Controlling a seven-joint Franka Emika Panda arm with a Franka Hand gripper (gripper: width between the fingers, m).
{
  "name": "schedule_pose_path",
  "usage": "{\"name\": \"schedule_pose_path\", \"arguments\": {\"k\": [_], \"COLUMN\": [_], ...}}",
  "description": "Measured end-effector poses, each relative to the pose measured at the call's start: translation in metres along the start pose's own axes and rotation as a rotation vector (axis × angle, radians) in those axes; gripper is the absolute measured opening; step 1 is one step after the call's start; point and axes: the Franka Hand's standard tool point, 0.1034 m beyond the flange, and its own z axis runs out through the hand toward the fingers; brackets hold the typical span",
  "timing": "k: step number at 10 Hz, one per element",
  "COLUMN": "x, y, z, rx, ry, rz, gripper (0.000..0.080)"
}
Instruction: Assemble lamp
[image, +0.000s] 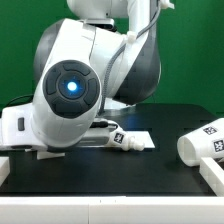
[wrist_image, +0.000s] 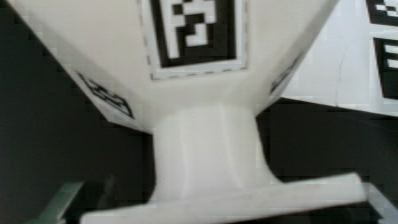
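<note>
A white lamp part (wrist_image: 199, 95) fills the wrist view. It has a wide body with a square tag that narrows to a stem ending in a flat crossbar, and it looks like the base. The stem runs down between the jaws of my gripper (wrist_image: 214, 212). One dark finger (wrist_image: 63, 205) shows beside the crossbar's end; the other finger is hidden. In the exterior view the arm hides the gripper and this part. The tapered shade (image: 205, 146) lies on its side at the exterior view's right. The bulb lies on the marker board, partly hidden by the arm.
The marker board (image: 135, 141) lies just past the arm and also shows in the wrist view (wrist_image: 377, 60), beside the part. A white block (image: 12, 125) stands at the exterior view's left. White pieces sit at the front corners (image: 4, 168) (image: 212, 176).
</note>
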Motion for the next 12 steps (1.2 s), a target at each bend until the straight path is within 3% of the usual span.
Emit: {"name": "schedule_pose_path", "arguments": {"k": [3, 4, 5, 6, 7, 9, 10, 12], "x": [0.0, 0.0, -0.002, -0.014, -0.017, -0.02, -0.027, -0.021], "y": [0.0, -0.002, -0.004, -0.013, -0.016, -0.025, -0.022, -0.017], "z": [0.0, -0.004, -0.018, -0.033, -0.057, -0.11, -0.127, -0.13], "rx": [0.0, 0.02, 0.06, 0.14, 0.185, 0.273, 0.272, 0.255], "ry": [0.0, 0.014, 0.052, 0.014, 0.008, 0.18, 0.255, 0.352], "rz": [0.0, 0.023, 0.056, 0.105, 0.11, 0.148, 0.182, 0.195], "gripper": [0.0527, 0.0527, 0.0527, 0.0527, 0.0527, 0.0527, 0.0527, 0.0528]}}
